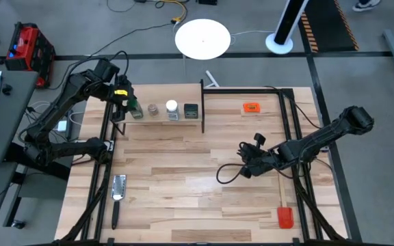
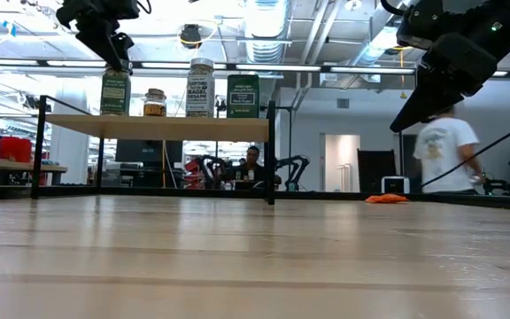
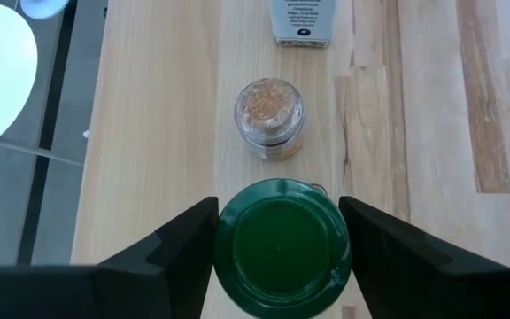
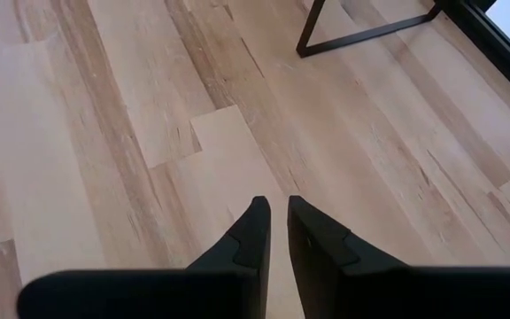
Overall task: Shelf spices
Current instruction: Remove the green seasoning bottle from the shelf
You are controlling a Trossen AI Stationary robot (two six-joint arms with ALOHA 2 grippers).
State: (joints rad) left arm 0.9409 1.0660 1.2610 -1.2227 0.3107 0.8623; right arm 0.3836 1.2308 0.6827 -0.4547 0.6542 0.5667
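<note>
**All four spices up on the shelf**

The left gripper (image 3: 279,237) straddles the green-lidded jar (image 1: 135,108) at the table's eleven o'clock, fingers spread beside it. Three others stand alongside on the shelf (image 1: 183,90). The right gripper (image 4: 273,226) waits nearly closed, empty, at four o'clock.

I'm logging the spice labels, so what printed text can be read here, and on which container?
Nothing reads with certainty.
green-lidded jar, under the left hand: label blurred.
brownish jar: no readable text.
white-lidded jar: print too small.
black tin: white panel, illegible.
All stand on the shelf.
</note>
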